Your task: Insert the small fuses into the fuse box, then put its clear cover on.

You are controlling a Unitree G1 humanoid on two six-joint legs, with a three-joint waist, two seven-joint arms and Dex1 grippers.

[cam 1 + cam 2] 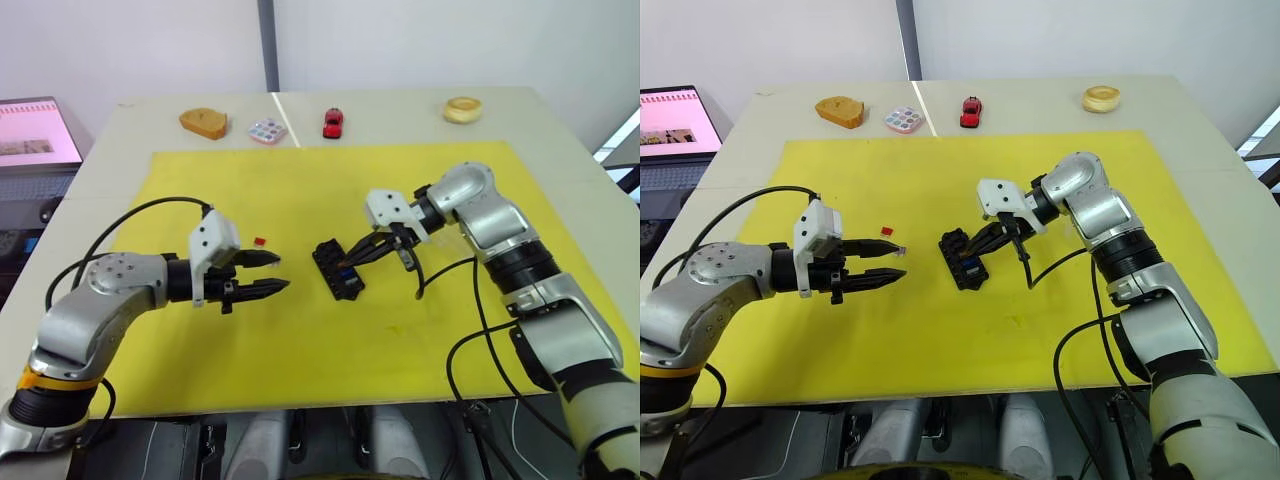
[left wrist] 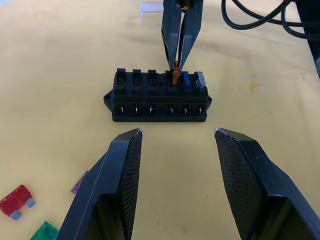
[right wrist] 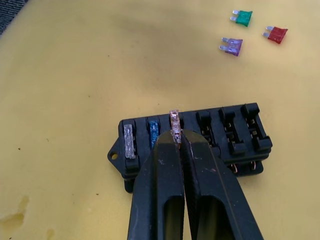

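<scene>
My right claw (image 3: 176, 140) pinches the tiny amber blade fuse (image 3: 174, 122) over the black slotted plastic fuse box (image 3: 200, 137) to seat it, left claw (image 2: 175, 150) wide, idle opposite.

pale table (image 1: 120, 140) under a yellow mat (image 1: 300, 330), white wall (image 1: 130, 45) behind, lit screen (image 1: 35, 132) beside

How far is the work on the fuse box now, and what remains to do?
Done: the grey fuse and the blue fuse sit in the fuse box. In hand: the right gripper is shut on the amber fuse at the third slot. Left: the green fuse, red fuse and purple fuse lie loose on the yellow mat; three slots are empty, and the cover is not on. The left gripper is open.
</scene>
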